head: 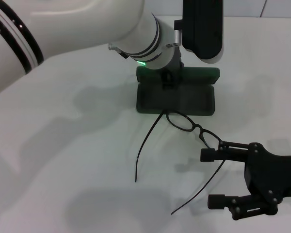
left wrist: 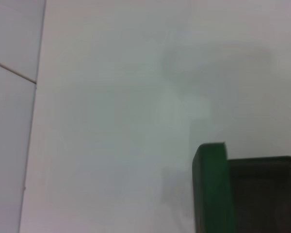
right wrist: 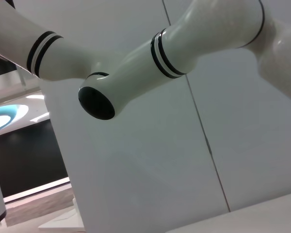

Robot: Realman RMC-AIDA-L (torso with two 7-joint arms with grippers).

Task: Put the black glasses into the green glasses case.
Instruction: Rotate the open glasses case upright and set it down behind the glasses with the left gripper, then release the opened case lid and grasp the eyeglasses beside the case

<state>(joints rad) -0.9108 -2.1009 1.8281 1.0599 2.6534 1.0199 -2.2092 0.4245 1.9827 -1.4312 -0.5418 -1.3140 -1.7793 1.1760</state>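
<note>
In the head view, the dark green rectangular hard glasses case [head: 177, 94] lies opened on the white table [head: 63, 160]. Its lid stands up at the far side and its felt-like inside faces up. The left gripper [head: 168, 77] is down at the far part of this case, near the lid. Its fingers are hidden under the white arm, so I cannot tell if they are spread or closed, or if they touch the case. The thin black wire-frame glasses [head: 193, 127] lie on the table just in front of the case. One rounded lens is almost touching the near edge of the case and the other lens is a little farther from it. The two long temple arms are unfolded and point away from the case. The right gripper [head: 214, 177] is released, with its black fingers spread, one above the far lens and one beside the end of a temple arm; it holds nothing.

In the left wrist view, only a green corner of the case and a part of its dark inside are seen on the table.

In the right wrist view, the camera looks up at the white arm and the wall; neither the case nor the glasses appear.

My judgement: the case is ready, but the glasses are not yet grasped, so the lifting and the placing inside are left to do.
</note>
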